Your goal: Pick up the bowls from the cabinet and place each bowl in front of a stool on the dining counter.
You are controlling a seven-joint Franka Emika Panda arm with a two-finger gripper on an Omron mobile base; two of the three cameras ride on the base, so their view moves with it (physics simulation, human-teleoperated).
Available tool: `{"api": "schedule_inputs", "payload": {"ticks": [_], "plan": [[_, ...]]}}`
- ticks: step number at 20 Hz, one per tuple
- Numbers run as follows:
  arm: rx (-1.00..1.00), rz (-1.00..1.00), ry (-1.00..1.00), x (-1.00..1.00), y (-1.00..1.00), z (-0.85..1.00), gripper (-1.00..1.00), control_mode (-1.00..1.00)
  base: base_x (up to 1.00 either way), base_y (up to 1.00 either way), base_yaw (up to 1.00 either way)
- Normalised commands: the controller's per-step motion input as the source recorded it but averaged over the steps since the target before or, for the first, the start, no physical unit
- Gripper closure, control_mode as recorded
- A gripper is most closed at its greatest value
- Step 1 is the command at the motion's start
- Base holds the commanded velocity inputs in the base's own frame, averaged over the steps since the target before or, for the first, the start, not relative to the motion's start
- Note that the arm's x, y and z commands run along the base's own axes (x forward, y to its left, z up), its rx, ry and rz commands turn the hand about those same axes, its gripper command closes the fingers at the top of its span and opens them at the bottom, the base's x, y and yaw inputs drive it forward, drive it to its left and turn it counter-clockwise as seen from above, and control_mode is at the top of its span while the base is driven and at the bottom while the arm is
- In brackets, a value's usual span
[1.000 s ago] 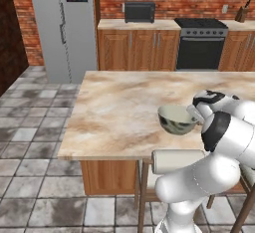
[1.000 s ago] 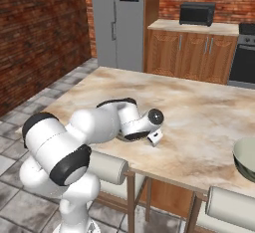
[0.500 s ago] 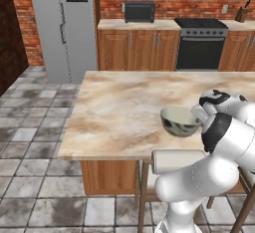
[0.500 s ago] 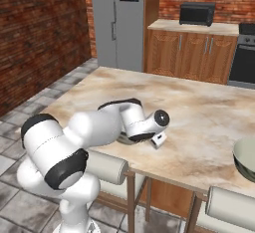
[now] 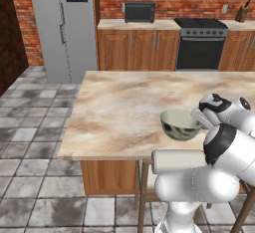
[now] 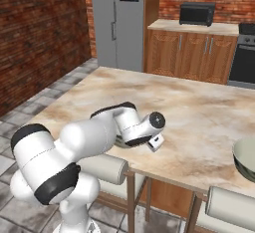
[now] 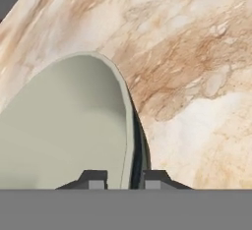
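One bowl [image 6: 245, 158] already sits well off to the gripper's [image 7: 124, 179] side, while its narrow jaws pinch the second bowl's [image 5: 181, 124] rim low over the dining counter [image 5: 119, 112], unreleased.

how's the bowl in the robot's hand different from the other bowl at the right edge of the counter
The held bowl has the hand pinched on its rim, one fingertip inside, one outside; the other bowl sits free with nothing touching it. The held bowl is by the left stool, the other by the right stool. In the right base view the held bowl is mostly hidden by the arm, the other is cut by the frame. Both have pale cream-green insides and are over the dining counter.
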Motion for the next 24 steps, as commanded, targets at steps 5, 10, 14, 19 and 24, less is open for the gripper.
{"api": "schedule_inputs", "payload": {"ticks": [5,10,14,19,24], "plan": [[-0.06,0.0,0.0,0.03,0.1,0.45,-1.0,-1.0,0.0,0.0,0.0],[-0.08,0.0,-0.02,-0.23,0.0,0.74,-1.0,-1.0,0.0,0.0,0.0],[-0.09,0.0,-0.07,-0.51,0.0,0.97,-1.0,-1.0,0.0,0.0,0.0],[-0.13,0.0,-0.16,-0.74,0.05,0.99,-1.0,-1.0,0.0,0.0,0.0],[-0.16,0.0,-0.21,-0.57,0.2,1.0,-1.0,-1.0,0.0,0.0,0.0]]}}
